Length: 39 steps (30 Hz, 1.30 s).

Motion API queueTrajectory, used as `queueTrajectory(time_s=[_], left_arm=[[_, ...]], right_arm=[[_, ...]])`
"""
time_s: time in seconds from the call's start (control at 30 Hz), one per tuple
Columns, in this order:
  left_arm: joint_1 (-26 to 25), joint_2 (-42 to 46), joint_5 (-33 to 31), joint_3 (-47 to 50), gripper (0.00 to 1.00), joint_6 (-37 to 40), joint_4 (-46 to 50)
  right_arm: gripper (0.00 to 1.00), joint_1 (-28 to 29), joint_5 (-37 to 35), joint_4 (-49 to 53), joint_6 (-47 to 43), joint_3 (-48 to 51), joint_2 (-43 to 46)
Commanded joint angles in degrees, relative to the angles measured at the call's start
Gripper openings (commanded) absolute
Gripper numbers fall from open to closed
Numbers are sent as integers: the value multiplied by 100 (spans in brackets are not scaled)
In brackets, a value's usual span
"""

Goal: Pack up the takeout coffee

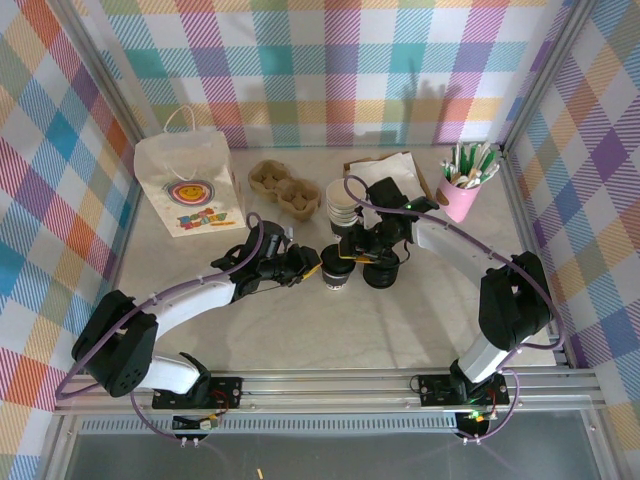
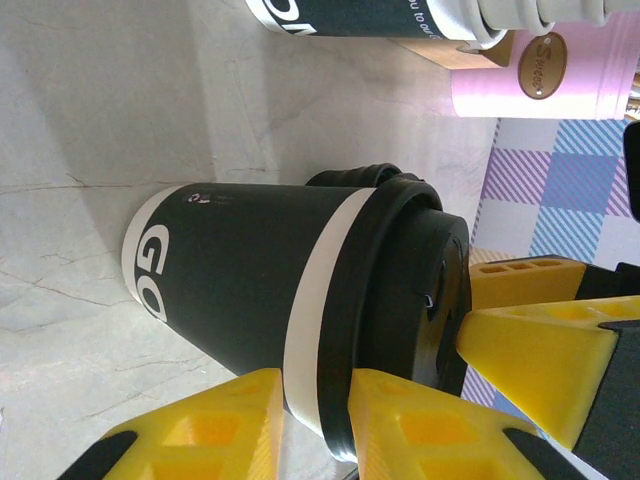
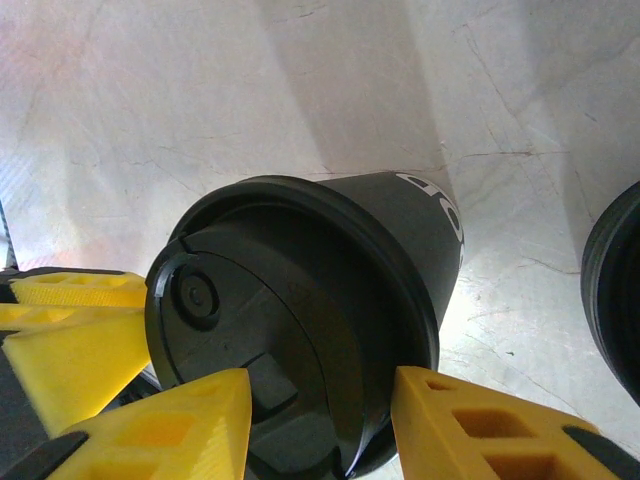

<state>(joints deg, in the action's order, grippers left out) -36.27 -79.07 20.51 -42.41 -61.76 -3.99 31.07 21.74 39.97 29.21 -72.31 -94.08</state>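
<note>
Paper takeout coffee (image 1: 335, 272) at frame centre looked light, crushable; stiff lid rim (image 3: 410, 290) was the safe hold, right gripper (image 3: 320, 390) clamped there, left gripper (image 2: 315, 385) nearly closed beside it, grip unclear.

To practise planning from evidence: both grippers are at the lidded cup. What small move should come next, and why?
Probably the right gripper should ease off the takeout coffee: its lid looks seated, the left gripper is at its rim, and the paper bag stands on that side.
</note>
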Motion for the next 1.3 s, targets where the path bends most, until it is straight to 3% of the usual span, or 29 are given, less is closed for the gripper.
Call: queueTrajectory(time_s=[0.0,0.83,1.27], left_arm=[[-51,-158,117,222,25,-113,-177],[-52,635,-107,300,27,102,-32],[-53,380,129,647,27,-62,-366]], right_arm=[[42,84,39,240,30,102,-275],[46,285,-152,433,137,-193,-303],[46,365,-143,476,112,-239,-391]])
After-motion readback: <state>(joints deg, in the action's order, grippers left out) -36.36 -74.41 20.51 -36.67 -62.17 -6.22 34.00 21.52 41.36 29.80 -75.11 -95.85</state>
